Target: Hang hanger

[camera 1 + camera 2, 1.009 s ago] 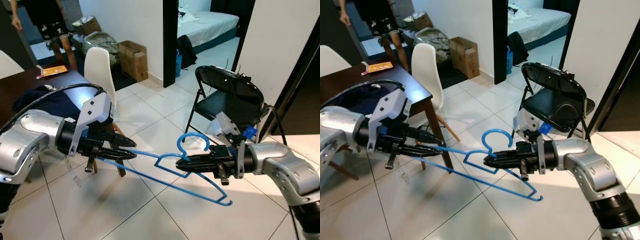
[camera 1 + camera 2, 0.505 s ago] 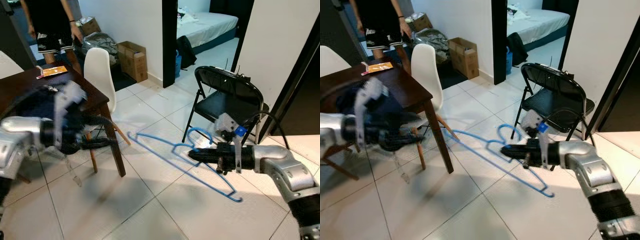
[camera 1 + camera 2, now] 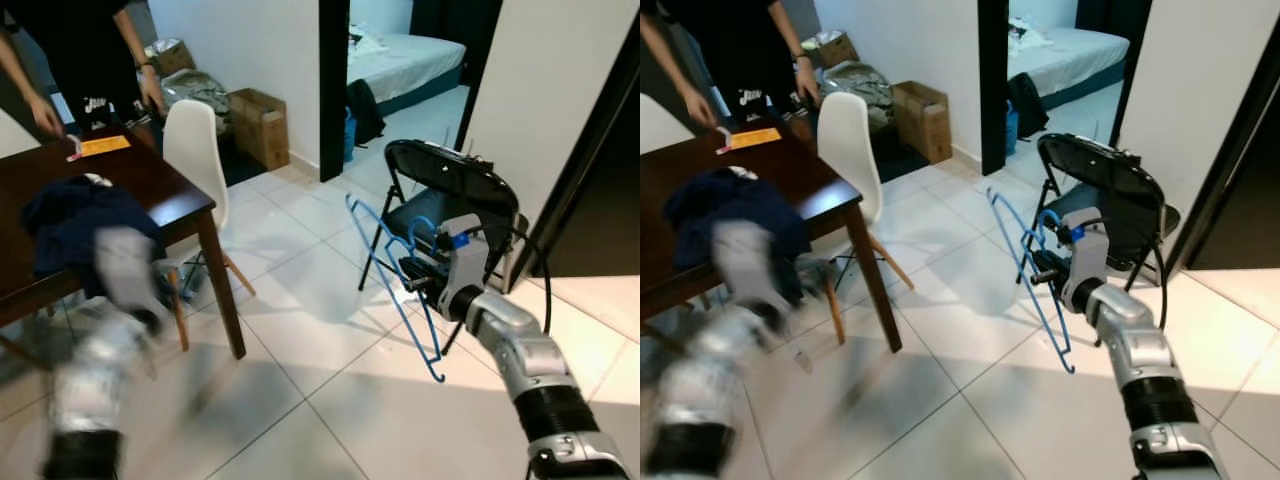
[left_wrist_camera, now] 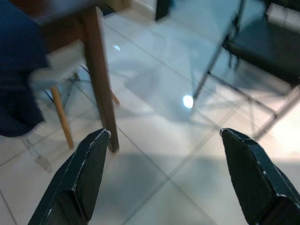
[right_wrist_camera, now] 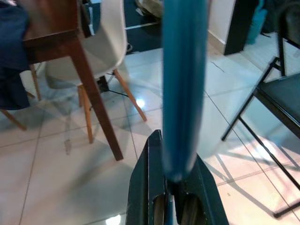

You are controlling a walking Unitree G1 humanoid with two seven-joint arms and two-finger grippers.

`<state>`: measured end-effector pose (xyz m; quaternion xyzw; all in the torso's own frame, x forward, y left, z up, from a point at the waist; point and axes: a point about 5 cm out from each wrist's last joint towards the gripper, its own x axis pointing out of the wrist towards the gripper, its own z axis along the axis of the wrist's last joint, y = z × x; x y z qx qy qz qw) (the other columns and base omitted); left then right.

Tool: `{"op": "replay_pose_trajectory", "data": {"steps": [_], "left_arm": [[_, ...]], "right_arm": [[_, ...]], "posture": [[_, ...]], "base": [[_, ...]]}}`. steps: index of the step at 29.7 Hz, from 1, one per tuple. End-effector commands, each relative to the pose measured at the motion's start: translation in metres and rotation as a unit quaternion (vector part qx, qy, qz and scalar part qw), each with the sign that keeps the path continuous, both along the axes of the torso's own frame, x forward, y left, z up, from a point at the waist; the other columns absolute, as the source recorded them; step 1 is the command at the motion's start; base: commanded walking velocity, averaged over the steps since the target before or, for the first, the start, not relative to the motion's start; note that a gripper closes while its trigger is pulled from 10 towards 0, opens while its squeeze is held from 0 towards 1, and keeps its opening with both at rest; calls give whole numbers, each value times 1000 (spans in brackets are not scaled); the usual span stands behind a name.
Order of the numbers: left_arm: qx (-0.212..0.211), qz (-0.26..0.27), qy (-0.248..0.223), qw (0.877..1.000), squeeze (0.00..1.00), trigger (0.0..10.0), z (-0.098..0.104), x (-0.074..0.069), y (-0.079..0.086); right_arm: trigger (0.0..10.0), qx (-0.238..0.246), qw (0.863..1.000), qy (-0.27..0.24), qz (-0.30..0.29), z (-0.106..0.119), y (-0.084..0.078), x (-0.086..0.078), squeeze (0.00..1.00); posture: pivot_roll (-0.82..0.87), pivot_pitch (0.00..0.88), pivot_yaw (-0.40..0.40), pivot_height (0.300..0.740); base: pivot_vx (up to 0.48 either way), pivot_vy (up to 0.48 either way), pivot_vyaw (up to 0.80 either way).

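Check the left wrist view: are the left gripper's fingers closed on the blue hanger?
No. The left gripper is open, with bare floor tiles between its fingers, while the blue hanger is clamped in the right gripper.

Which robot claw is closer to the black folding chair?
The right. The right claw holds the blue hanger just in front of the black folding chair. The left claw is open, over the floor by the brown table, farther from the chair.

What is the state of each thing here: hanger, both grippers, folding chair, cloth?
Hanger: tilted steeply, held in the air.
Right gripper: shut on the hanger.
Left gripper: open, holding nothing.
Folding chair: unfolded, standing on the floor.
Cloth: crumpled on the table.
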<state>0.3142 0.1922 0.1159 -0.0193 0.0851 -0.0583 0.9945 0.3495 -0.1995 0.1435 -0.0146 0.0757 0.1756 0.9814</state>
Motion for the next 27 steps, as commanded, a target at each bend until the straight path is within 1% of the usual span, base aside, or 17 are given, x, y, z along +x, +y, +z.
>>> {"op": "replay_pose_trajectory", "data": {"steps": [1,2,3,5,6,7,9,11,13,14,17,21,25,27], "left_arm": [[24,18,-39,999,0,10000,18,7,7],[8,20,-34,999,0,10000,16,11,8],[8,20,-34,999,0,10000,16,11,8],[-49,44,-42,997,0,10000,18,17,18],[-49,44,-42,997,0,10000,18,17,18],[-65,60,-52,995,0,10000,21,17,25],[-77,83,-65,991,0,10000,25,15,30],[-76,99,-72,990,0,10000,27,12,30],[-74,105,-74,989,0,10000,28,11,29],[-74,105,-74,989,0,10000,28,11,29],[-65,131,-87,985,0,10000,30,12,34],[-63,135,-90,985,0,10000,31,13,35],[-59,132,-92,985,0,10000,32,14,34],[-55,130,-94,986,0,10000,33,14,33]], "right_arm": [[10000,-6,1000,-10,-4,1,-2,2,0],[10000,-3,1000,-9,-3,0,-2,3,0],[10000,-3,1000,-9,-3,0,-2,3,0],[10000,7,1000,-8,-6,0,0,5,0],[10000,7,1000,-8,-6,0,0,5,0],[10000,13,1000,-16,-2,2,2,5,0],[10000,29,999,-23,-5,4,3,4,0],[10000,49,998,-25,-16,4,1,4,0],[10000,57,998,-27,-20,5,0,4,0],[10000,57,998,-27,-20,5,0,4,0],[10000,59,998,-31,-16,4,1,6,0],[10000,56,998,-36,-11,5,3,6,0],[10000,49,998,-44,-8,6,4,6,0],[10000,60,997,-44,-15,6,4,7,0]], "posture": [[23,35,17,740],[29,35,19,740],[29,35,19,740],[21,46,33,740],[21,46,33,740],[23,55,35,740],[22,60,38,740],[21,68,37,740],[21,68,37,740],[21,68,37,740],[20,71,35,740],[21,71,37,740],[20,70,39,740],[18,70,41,740]], "base": [[0,0,788],[0,0,788],[0,0,788],[0,0,784],[0,0,788],[480,0,712],[480,0,356],[480,0,0],[480,0,0],[480,0,0],[480,0,0],[480,0,0],[480,0,794],[480,0,622]]}}
